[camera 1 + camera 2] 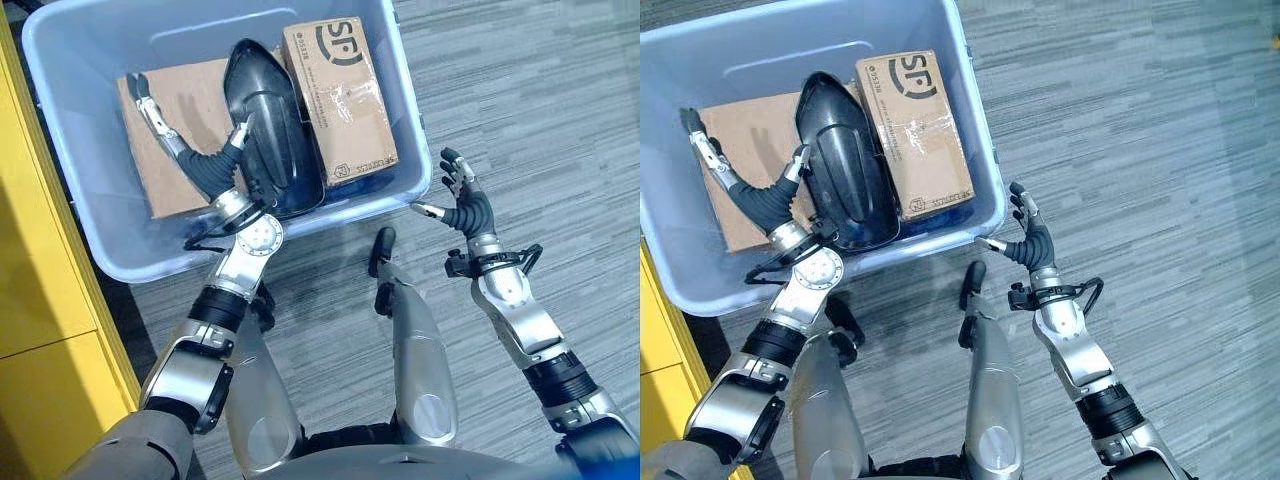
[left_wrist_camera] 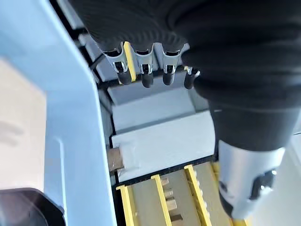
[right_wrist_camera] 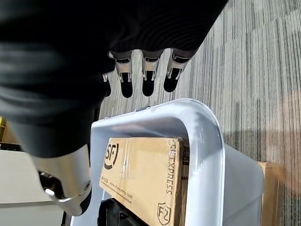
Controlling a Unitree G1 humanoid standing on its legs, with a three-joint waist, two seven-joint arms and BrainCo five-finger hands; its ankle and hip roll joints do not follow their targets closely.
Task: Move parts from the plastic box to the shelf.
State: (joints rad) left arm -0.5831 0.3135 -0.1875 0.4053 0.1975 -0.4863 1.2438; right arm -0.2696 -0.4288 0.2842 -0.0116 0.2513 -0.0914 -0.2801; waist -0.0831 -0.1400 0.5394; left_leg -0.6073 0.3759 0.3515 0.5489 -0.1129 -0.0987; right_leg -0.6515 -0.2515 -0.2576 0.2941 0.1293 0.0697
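A pale blue plastic box [image 1: 70, 140] stands on the carpet. In it lie a black moulded part [image 1: 265, 110], a printed cardboard box [image 1: 340, 95] to its right and a flat cardboard box [image 1: 190, 95] to its left. My left hand [image 1: 205, 165] hovers above the plastic box. Its straight fingers lie over the flat cardboard and its thumb hovers over the black part's left side. It holds nothing. My right hand [image 1: 468, 208] hovers open outside the plastic box, by its near right corner, fingers spread. The right wrist view looks down on the printed box [image 3: 141, 174] and the plastic box's rim [image 3: 207, 136].
A yellow cabinet [image 1: 30, 280] stands close along the plastic box's left side. Grey striped carpet [image 1: 540, 100] spreads to the right. Yellow-edged racks [image 2: 160, 202] show beyond the plastic box in the left wrist view.
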